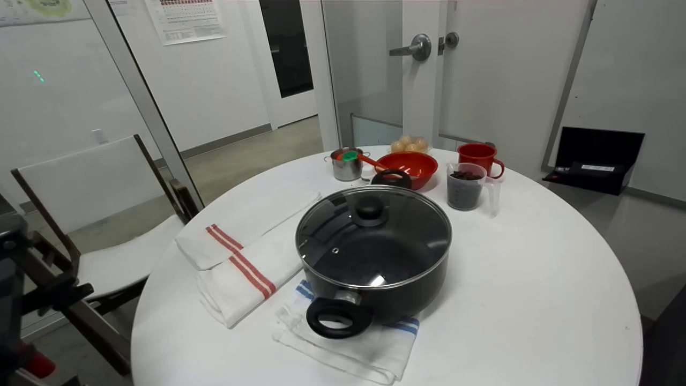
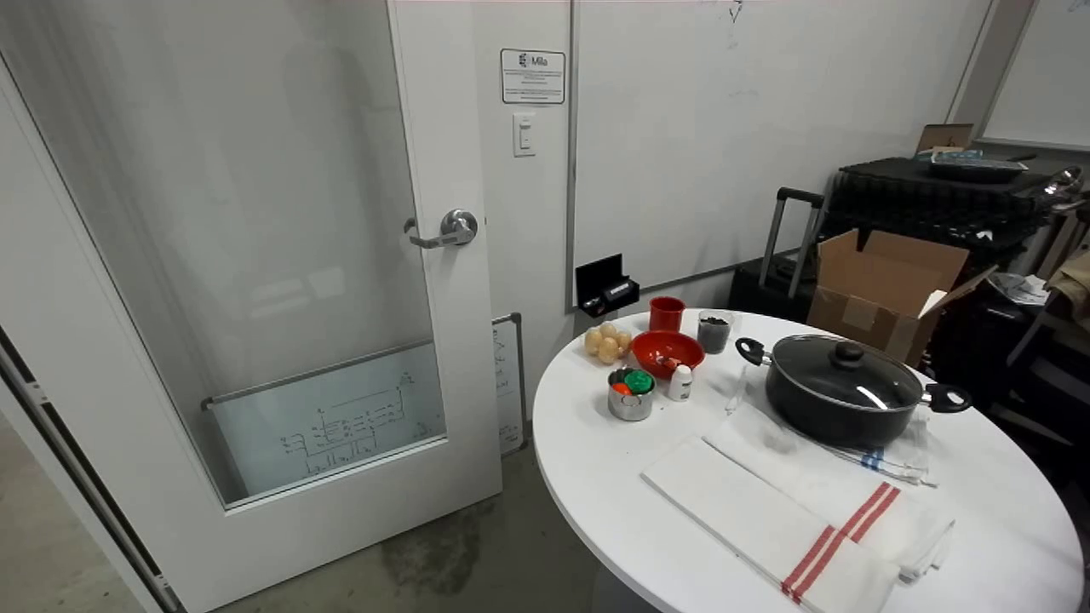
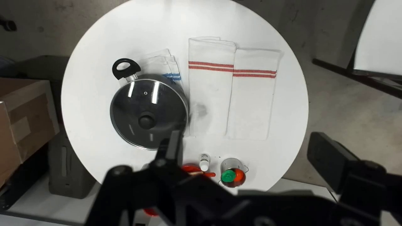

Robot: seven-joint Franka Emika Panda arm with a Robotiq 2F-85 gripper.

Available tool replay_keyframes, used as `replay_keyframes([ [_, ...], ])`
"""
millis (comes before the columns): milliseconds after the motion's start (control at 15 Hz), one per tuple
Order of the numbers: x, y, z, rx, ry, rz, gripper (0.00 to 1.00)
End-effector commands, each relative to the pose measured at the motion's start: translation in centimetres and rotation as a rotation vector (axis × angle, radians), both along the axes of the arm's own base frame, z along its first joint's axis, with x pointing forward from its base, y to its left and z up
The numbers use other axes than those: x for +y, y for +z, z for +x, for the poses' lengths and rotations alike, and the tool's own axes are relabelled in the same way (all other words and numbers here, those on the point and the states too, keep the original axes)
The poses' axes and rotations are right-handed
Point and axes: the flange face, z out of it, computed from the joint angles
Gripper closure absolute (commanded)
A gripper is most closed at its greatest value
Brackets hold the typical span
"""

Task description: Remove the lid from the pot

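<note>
- Black, wide and round, the big pot with two loop handles (image 1: pixel 412 297) sits on a round white table (image 2: pixel 588 443).
- The see-through glass lid with a shiny thin rim (image 1: pixel 373 238) lies flat on top of the pot, and its round black knob (image 3: pixel 147 121) points up.
- The black two-finger gripper (image 3: pixel 246 142) is up high, well apart from the pot. Its fingers are spread wide.
- From the wrist view, the pot and its lid are down below the gripper, off to one side of the gap between the fingers. The end of one finger (image 3: pixel 172 146) hides a bit of the lid's edge.
- A folded white cloth with blue stripes (image 1: pixel 370 356) is partly under the pot.
- Two long folded white cloths with red stripes (image 3: pixel 216 91) lie just beside the pot.
- Past one handle of the pot there is a group of things: a shiny little metal cup (image 2: pixel 631 409) with a green lump (image 2: pixel 639 380) and an orange-red lump (image 2: pixel 620 388) in it, a small white bottle (image 2: pixel 680 385), a red bowl (image 2: pixel 654 347), a red mug (image 2: pixel 667 314), a clear measuring cup with dark bits inside (image 1: pixel 464 194), and some pale round balls (image 2: pixel 607 342).
- An open brown cardboard box (image 2: pixel 839 306) stands behind the pot in an exterior view, off the table.
</note>
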Motion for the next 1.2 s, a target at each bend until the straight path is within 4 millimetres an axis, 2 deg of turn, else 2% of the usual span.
replay_keyframes([
  [0, -2.3, -1.9, 2.3, 0.036, -0.029, 0.027, 0.0],
  [267, -6.7, -6.2, 5.9, 0.095, -0.096, 0.072, 0.0],
  [600, -12.1, -13.2, 10.3, 0.138, -0.205, 0.065, 0.0],
  [867, -14.9, -19.1, 13.2, 0.165, -0.252, 0.05, 0.0],
  [1133, -16.7, -24.6, 16.3, 0.209, -0.282, 0.078, 0.0],
])
